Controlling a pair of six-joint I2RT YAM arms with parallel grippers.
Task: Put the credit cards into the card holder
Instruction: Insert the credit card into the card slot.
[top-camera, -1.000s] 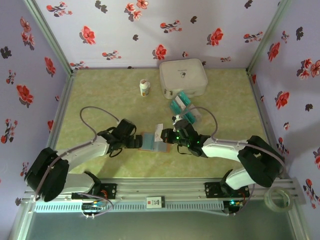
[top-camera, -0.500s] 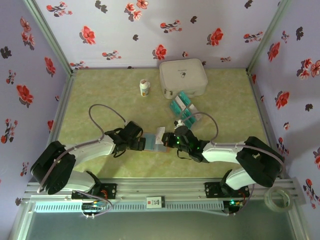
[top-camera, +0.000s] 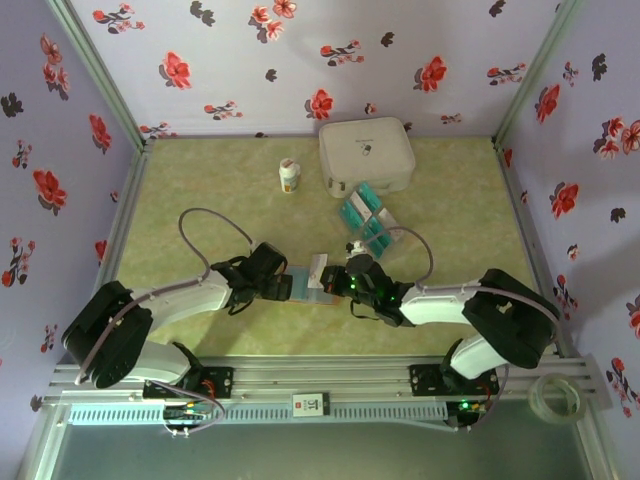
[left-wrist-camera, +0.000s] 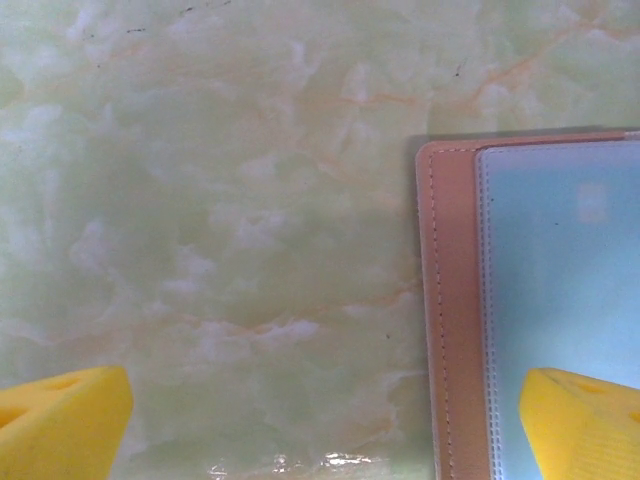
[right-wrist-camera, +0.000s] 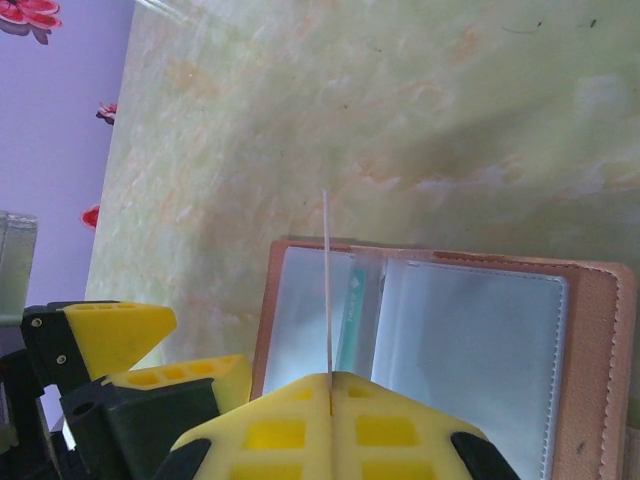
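Note:
The card holder (top-camera: 308, 289) lies open on the table between my two grippers, brown with blue-grey pockets (right-wrist-camera: 470, 340). My right gripper (right-wrist-camera: 330, 378) is shut on one of the credit cards (right-wrist-camera: 327, 280), held upright and edge-on above the holder's right page. Another teal card (right-wrist-camera: 350, 322) sits in a pocket near the fold. My left gripper (left-wrist-camera: 320, 430) is open and low at the holder's left edge (left-wrist-camera: 450, 300), one yellow fingertip (left-wrist-camera: 585, 420) over the pocket and the other (left-wrist-camera: 60, 425) over bare table. More credit cards (top-camera: 365, 222) lie behind.
A big white rounded case (top-camera: 366, 155) stands at the back, with a small white bottle (top-camera: 289, 177) to its left. A tape roll (top-camera: 555, 397) rests on the rail at the near right. Flowered walls close in the table on three sides.
My right gripper has held the card almost still over the holder. The left gripper has moved right, up to the holder's left edge. Little has changed over the last half second.

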